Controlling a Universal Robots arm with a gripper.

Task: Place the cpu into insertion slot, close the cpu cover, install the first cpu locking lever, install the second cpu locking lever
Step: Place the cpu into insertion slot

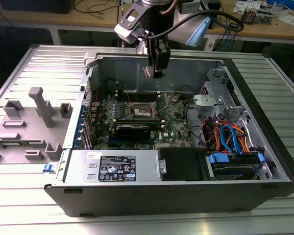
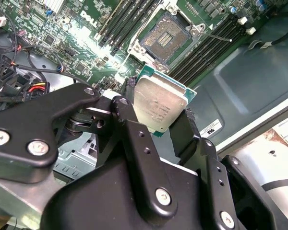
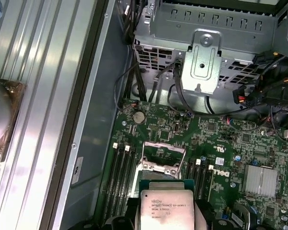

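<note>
My gripper (image 1: 154, 70) hangs above the open computer case, shut on the cpu (image 1: 148, 72), a small silver-topped square chip on a green carrier. In both wrist views the cpu (image 2: 158, 108) (image 3: 165, 208) sits clamped by its edges between the black fingers (image 2: 129, 120). The insertion slot (image 1: 139, 108) lies on the green board below the gripper, slightly toward the exterior view's left, with its dark pin field uncovered (image 2: 165, 36). The cpu cover (image 3: 161, 165), a thin silver frame, appears raised at the socket's edge. A thin wire locking lever (image 2: 216, 36) sticks out beside the socket.
A long black card (image 1: 132, 129) lies just in front of the socket. The power supply (image 1: 117, 166) fills the front. A drive cage (image 1: 220, 100) and orange and blue cables (image 1: 230, 134) crowd the exterior view's right. A grey fixture (image 1: 36, 115) stands outside the case on the left.
</note>
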